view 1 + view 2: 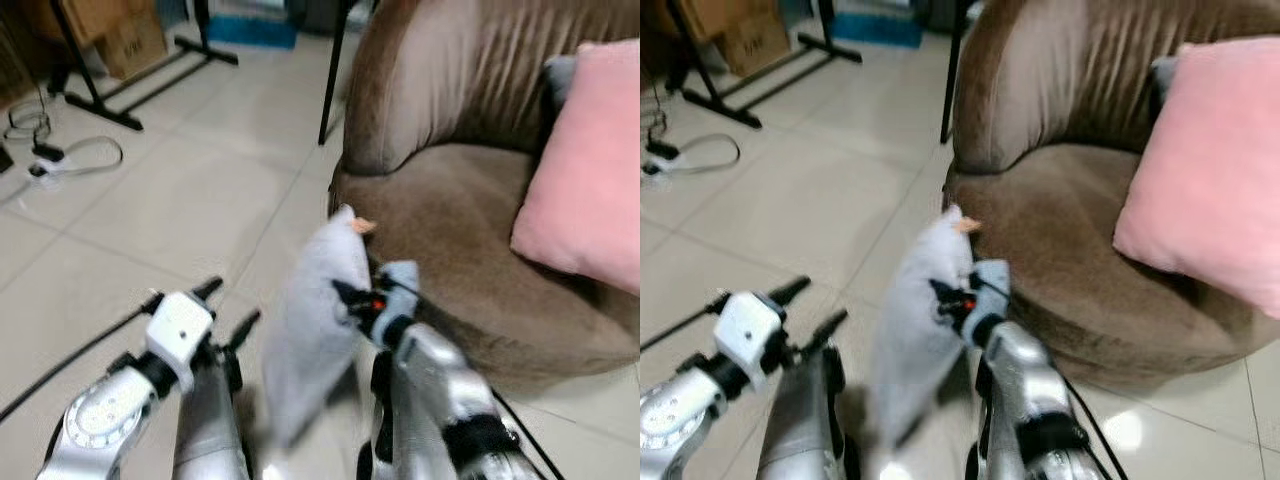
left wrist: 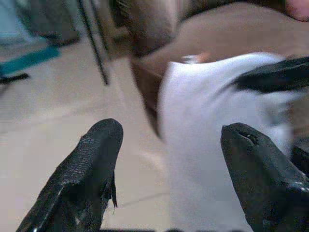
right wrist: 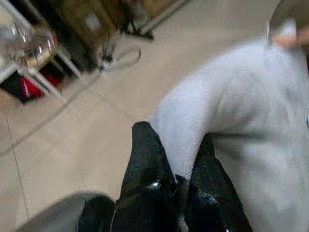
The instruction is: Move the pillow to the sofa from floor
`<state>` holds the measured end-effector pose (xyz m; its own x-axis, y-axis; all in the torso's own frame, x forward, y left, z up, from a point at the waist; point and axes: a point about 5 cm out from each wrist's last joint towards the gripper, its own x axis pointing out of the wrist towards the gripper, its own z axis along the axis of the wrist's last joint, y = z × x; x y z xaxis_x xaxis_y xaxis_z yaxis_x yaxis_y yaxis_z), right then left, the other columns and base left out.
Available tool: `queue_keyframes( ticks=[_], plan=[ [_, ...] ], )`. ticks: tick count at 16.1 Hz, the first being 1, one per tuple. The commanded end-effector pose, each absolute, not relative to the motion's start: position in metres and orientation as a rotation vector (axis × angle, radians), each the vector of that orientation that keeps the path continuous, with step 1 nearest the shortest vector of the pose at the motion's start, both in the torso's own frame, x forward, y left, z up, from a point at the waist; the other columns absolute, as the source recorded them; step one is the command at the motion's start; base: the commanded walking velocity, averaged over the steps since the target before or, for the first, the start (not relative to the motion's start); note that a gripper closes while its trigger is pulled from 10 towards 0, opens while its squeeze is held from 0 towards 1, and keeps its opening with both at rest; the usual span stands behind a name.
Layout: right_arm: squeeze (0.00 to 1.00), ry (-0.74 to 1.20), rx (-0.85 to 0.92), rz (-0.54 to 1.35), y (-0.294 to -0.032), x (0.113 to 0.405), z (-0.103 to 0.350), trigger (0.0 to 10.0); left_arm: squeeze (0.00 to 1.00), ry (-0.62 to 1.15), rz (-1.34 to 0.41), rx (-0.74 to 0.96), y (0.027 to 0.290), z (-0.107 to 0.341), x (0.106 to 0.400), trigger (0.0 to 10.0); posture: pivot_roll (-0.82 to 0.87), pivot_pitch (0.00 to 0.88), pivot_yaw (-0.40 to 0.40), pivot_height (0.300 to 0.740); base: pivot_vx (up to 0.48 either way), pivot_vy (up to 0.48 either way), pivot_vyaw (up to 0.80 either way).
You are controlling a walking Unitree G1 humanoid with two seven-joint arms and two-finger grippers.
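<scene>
Pinching soft grey pillow (image 1: 315,320), right gripper (image 1: 352,296); ribbed velvety sofa (image 1: 450,120).

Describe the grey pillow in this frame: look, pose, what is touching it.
The grey pillow is pale, soft fabric with a small orange tag at its top corner. It stands roughly upright, off the floor, beside the front edge of the brown sofa. The right pincer is shut on its edge, bunching the cloth. The left pincer, open, sits beside it, apparently apart.

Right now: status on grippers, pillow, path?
Right gripper shut on grey pillow, lifted. Left gripper open beside it. Pink cushion on sofa, seat partly free.
</scene>
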<state>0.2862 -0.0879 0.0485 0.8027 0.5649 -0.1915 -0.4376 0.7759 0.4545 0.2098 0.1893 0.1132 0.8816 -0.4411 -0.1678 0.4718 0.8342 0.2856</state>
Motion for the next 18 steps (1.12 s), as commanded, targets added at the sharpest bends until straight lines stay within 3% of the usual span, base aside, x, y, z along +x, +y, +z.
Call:
queue_keyframes(
  ticks=[1, 2, 3, 7, 9, 12, 18],
  plan=[
    [0.00, 0.228, 0.414, 0.500, -0.099, 0.286, 0.073, 0.0, 0.00, 0.070, -0.407, 0.338, 0.192, 0.116, 0.217, 10.0, 0.07, 0.000, -0.060, 0.501, 0.000, 0.000, 0.00],
    [0.00, 0.205, 0.415, 0.460, -0.103, 0.284, 0.078, 0.0, 0.00, 0.051, -0.372, 0.335, 0.192, 0.120, 0.221, 10.0, 0.07, 0.000, -0.060, 0.501, 0.000, 0.000, 0.00],
    [0.00, 0.211, 0.379, 0.421, -0.108, 0.277, 0.080, 10.0, 0.00, 0.027, -0.319, 0.316, 0.190, 0.124, 0.227, 10.0, 0.07, 0.000, -0.040, 0.501, 0.000, 0.000, 0.00],
    [0.00, 0.232, 0.318, 0.281, -0.121, 0.255, 0.084, 10.0, 0.00, 0.019, -0.311, 0.328, 0.183, 0.123, 0.235, 10.0, 0.06, 0.000, -0.021, 0.526, 0.000, 0.000, 0.00],
    [0.00, 0.222, 0.332, 0.234, -0.127, 0.253, 0.088, 10.0, 0.00, 0.028, -0.213, 0.227, 0.181, 0.123, 0.242, 10.0, 0.04, 0.000, 0.001, 0.551, 0.000, 0.000, 0.00],
    [0.00, 0.205, 0.354, 0.246, -0.122, 0.253, 0.103, 10.0, 0.00, 0.019, -0.299, 0.290, 0.164, 0.121, 0.237, 10.0, 0.05, 0.000, -0.012, 0.576, 0.000, 0.000, 0.00],
    [0.00, 0.174, 0.362, 0.260, -0.124, 0.254, 0.114, 10.0, 0.00, 0.023, -0.274, 0.289, 0.190, 0.127, 0.229, 10.0, 0.06, 0.000, -0.028, 0.636, 0.000, 0.000, 0.00]
  ],
)
